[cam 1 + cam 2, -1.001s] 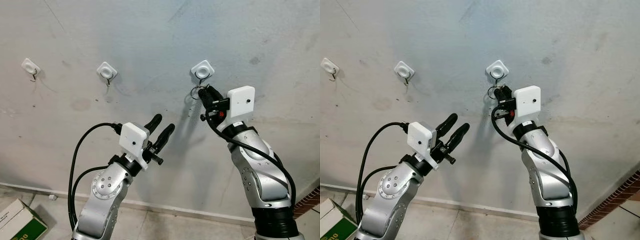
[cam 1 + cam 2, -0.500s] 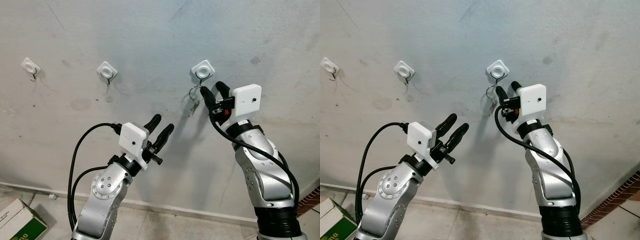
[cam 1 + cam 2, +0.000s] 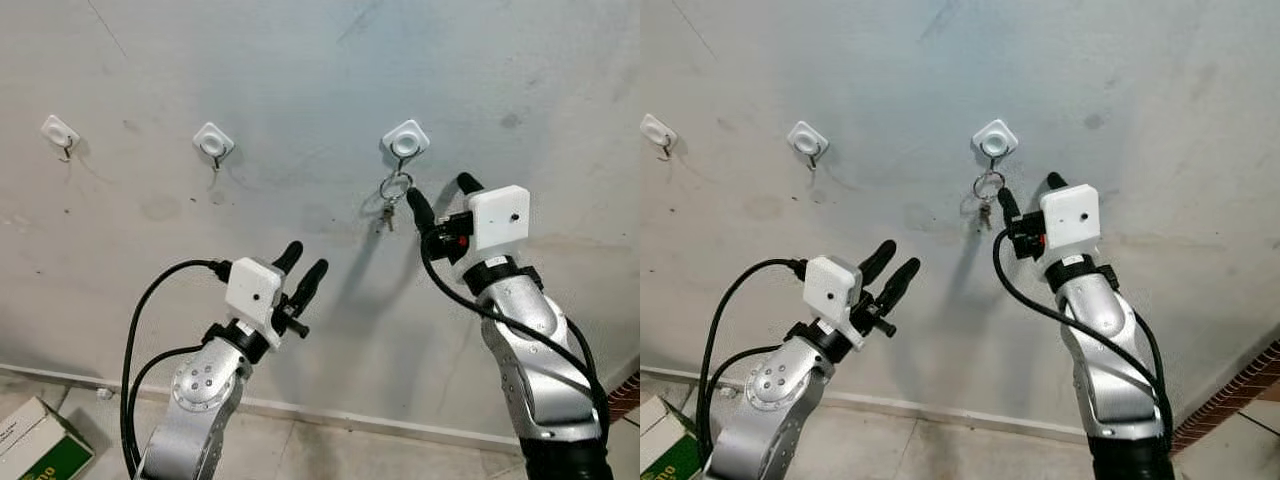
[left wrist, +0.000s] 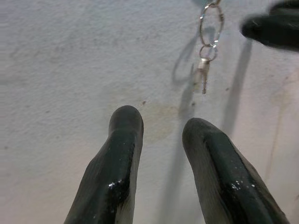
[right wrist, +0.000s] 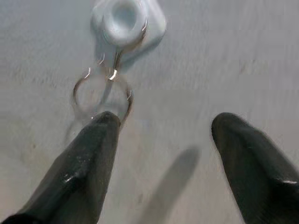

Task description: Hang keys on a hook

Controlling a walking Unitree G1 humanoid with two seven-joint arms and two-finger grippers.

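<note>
The keys [image 3: 392, 200] hung from the rightmost hook [image 3: 404, 141] of three white adhesive hooks on a grey plaster wall [image 3: 300, 60]. The key ring looped over the hook's metal prong, and a small key dangled below it at 6 o'clock, resting against the wall. Nothing gripped the keys.

The right tool [image 3: 443, 197] stood at 4 o'clock from the hook, just beside the ring. Its two black fingers were spread wide and held nothing. One fingertip [image 3: 413, 200] lay just right of the hanging ring; whether it touched the ring could not be told from the head views. In the right wrist view, the ring [image 5: 102, 95] sat just above one fingertip [image 5: 100, 128], and the hook [image 5: 127, 18] lay beyond it at 12 o'clock.

The left tool [image 3: 303, 268] was raised in front of the wall at 7 o'clock from the keys, well apart from them. Its fingers were parted by a narrow gap and held nothing. In the left wrist view, the keys [image 4: 207, 51] hung at 1 o'clock beyond the two fingertips.

The middle hook [image 3: 213, 142] and the leftmost hook [image 3: 60, 133] carried nothing. A cardboard box [image 3: 35, 445] with a green panel lay on the floor at 8 o'clock, by the base of the wall.
</note>
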